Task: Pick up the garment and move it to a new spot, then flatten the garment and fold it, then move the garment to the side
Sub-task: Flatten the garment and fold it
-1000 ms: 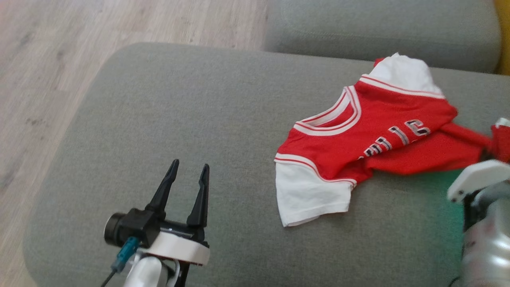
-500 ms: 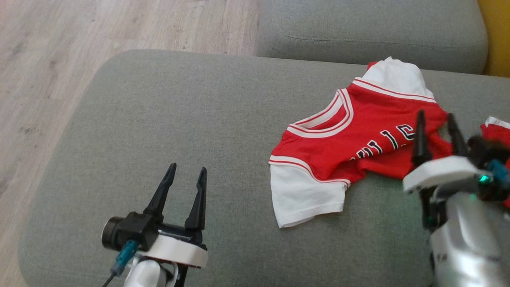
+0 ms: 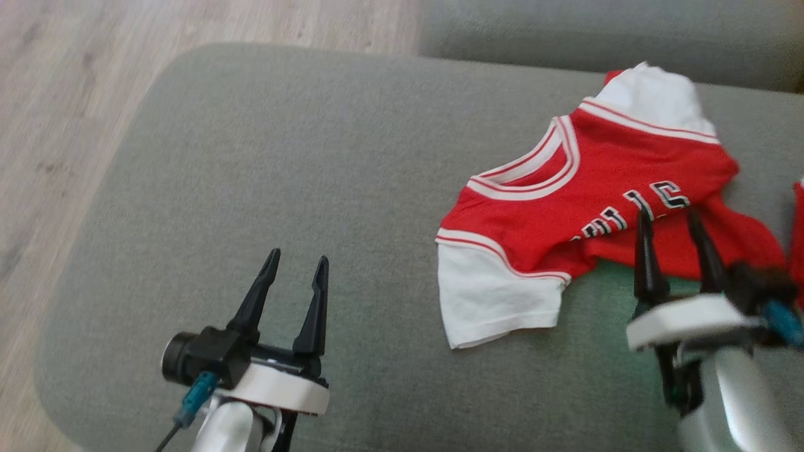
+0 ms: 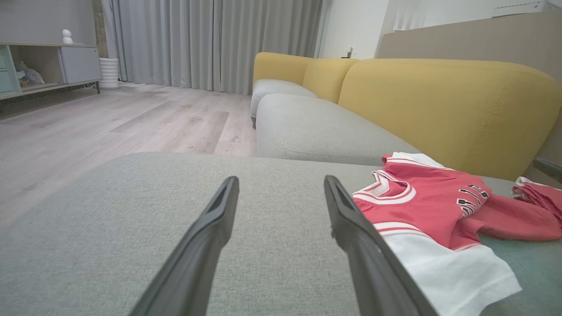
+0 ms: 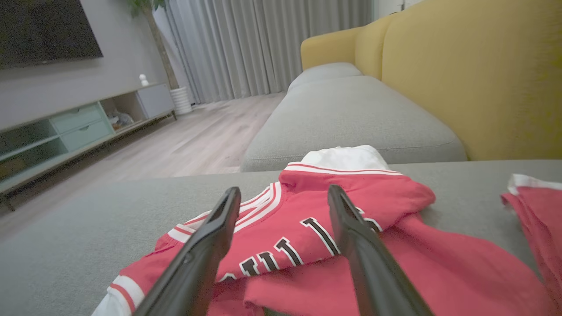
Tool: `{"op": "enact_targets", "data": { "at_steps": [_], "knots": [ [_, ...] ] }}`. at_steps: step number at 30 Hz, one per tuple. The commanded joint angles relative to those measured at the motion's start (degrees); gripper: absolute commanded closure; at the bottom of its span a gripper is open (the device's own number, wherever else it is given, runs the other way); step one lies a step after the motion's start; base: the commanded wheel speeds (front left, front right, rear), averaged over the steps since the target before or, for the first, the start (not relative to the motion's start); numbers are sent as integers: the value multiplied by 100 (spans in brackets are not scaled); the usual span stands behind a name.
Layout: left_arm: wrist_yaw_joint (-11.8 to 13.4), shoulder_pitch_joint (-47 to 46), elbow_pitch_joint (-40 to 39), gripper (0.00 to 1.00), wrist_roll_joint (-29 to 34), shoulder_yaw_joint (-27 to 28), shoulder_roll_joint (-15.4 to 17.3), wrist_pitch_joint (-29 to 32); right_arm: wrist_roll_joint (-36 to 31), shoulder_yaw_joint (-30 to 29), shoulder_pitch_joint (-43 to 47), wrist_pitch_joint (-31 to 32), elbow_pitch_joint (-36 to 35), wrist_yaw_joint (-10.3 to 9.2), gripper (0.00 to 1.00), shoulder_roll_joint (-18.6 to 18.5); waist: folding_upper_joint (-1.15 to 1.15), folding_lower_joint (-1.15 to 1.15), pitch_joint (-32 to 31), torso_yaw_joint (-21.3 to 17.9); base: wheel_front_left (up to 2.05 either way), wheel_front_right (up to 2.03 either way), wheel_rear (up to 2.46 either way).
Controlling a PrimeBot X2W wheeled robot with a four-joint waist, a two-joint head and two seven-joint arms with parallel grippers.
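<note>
Rumpled red-and-white jersey (image 3: 540, 232) on grey cushion (image 3: 282, 157)

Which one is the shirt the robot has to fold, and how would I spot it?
Look at the big grey sofa cushion in front of the robot; the shirt lies crumpled on its right side. It is red with white sleeves, a striped collar and black letters, unlike the red cloth beside it, which shows no lettering.
</note>
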Motion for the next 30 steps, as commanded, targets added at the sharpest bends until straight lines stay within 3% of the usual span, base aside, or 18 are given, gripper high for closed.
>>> {"op": "enact_targets", "data": {
  "at_steps": [1,10,13,20,30],
  "knots": [
    [-25,-330,-210,0,-5,144,28,-55,-198,65,-455,139,-210,39,0,-24,0,0,216,164,0,0,0],
    [-86,-684,-229,0,-238,-106,28,-55,-2163,-744,-2494,2181,697,39,0,-24,0,0,953,740,0,0,0],
    [-95,-793,-223,0,-348,-220,28,-55,-2844,-1150,-3083,2590,1133,39,0,-62,0,0,1140,938,0,0,0],
    [-106,-936,-178,0,-491,-387,28,-55,-4018,-1976,-3818,2872,1886,39,0,-284,0,0,1347,1258,0,0,0],
    [-111,-955,-187,0,-568,-438,28,-55,-4606,-2335,-4129,2766,2294,39,0,-524,0,0,1493,1360,0,0,0]
  ]
}}
